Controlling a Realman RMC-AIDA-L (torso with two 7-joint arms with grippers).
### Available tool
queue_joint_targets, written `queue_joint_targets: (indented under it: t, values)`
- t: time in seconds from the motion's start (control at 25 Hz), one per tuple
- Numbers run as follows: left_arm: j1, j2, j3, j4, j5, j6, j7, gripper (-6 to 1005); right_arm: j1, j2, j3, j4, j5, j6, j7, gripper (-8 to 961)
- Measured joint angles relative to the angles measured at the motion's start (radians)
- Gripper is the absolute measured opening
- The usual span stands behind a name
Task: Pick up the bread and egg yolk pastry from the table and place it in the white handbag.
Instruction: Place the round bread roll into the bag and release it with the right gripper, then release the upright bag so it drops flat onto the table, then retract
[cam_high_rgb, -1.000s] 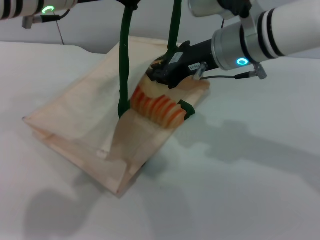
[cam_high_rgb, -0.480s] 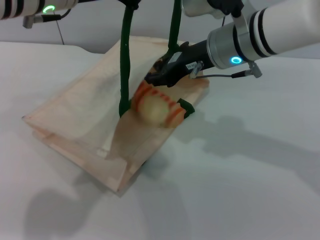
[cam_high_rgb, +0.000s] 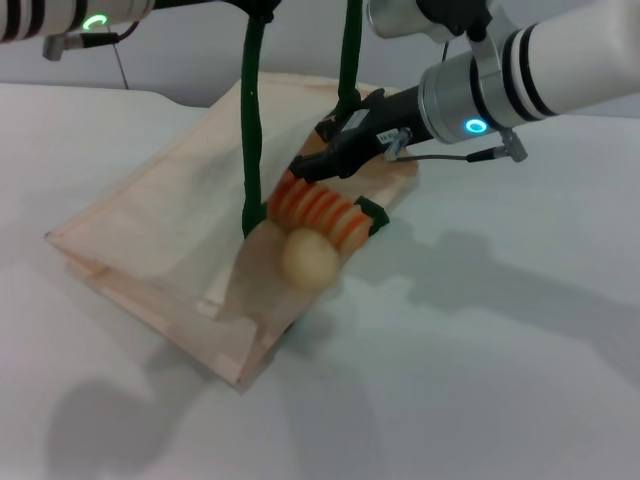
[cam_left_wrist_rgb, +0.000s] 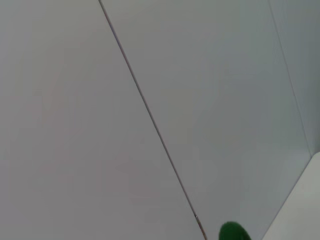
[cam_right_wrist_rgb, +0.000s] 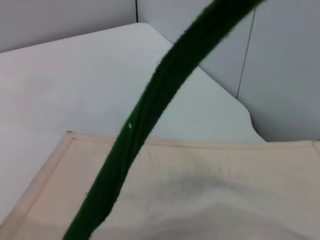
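The white handbag (cam_high_rgb: 170, 230) lies slanted on the table with its mouth toward my right arm. Its dark green handles (cam_high_rgb: 248, 120) are pulled straight up to my left gripper (cam_high_rgb: 262, 8) at the top edge, which is shut on them. The bread (cam_high_rgb: 318, 208), striped orange, lies in the bag's mouth. The egg yolk pastry (cam_high_rgb: 308, 258), a pale round ball, rests just below the bread on the bag's inner fabric. My right gripper (cam_high_rgb: 312, 165) hovers over the bread, open and holding nothing. In the right wrist view one handle (cam_right_wrist_rgb: 150, 125) crosses the bag's fabric (cam_right_wrist_rgb: 210, 190).
The white table (cam_high_rgb: 500, 340) spreads around the bag. A grey wall with a seam stands behind the table. The left wrist view shows only that wall, a corner of the table and a tip of green handle (cam_left_wrist_rgb: 234, 233).
The egg yolk pastry left my right gripper, landed on the bread and rolled down to the bag's mouth below it. The right gripper opened and drew back slightly.
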Motion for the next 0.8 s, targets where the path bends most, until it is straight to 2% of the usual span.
queue_joint_targets:
  t: [0.44,0.72,0.8]
  values:
    - [0.006,0.004,-0.035,-0.050,0.000,0.003,0.008,212,-0.033,-0.010,0.024,0.014,-0.014,-0.006,0.018,653]
    - [0.008,0.004,-0.041,-0.060,0.003,0.004,0.027,213,-0.056,-0.011,0.073,0.016,-0.123,-0.016,0.077,651]
    - [0.008,0.004,-0.045,-0.073,0.004,0.004,0.032,272,-0.064,-0.012,0.096,0.013,-0.170,-0.020,0.101,651]
